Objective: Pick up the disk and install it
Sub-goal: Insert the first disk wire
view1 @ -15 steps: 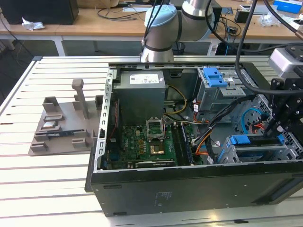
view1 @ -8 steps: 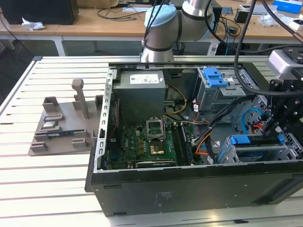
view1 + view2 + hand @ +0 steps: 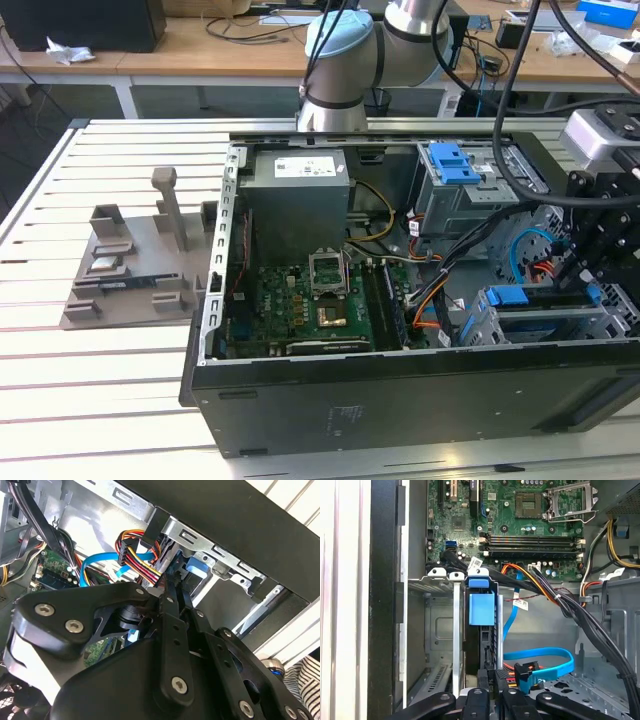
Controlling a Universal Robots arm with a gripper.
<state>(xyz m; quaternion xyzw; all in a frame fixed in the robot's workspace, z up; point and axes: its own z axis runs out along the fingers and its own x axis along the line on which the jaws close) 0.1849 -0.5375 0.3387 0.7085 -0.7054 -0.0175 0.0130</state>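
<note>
The disk [image 3: 540, 318] stands on edge in the metal drive cage [image 3: 480, 325] at the exterior view's right end of the open computer case. Its blue carrier rail [image 3: 481, 607] tops a dark narrow edge in the first wrist view. My black gripper [image 3: 583, 272] reaches down into that cage. In the first wrist view the gripper [image 3: 491, 676] has its fingers close together on the disk's near end. In the second wrist view the gripper [image 3: 176, 592] points at the blue carrier [image 3: 196, 570], with only a thin slit between the fingers.
A bundle of black, orange and blue cables [image 3: 540, 662] runs right beside the cage. The motherboard [image 3: 310, 300] and a grey metal box with a white sticker [image 3: 300, 195] fill the case's middle. A second cage with a blue latch [image 3: 452, 160] sits behind. A grey fixture [image 3: 130, 260] lies on the slatted table.
</note>
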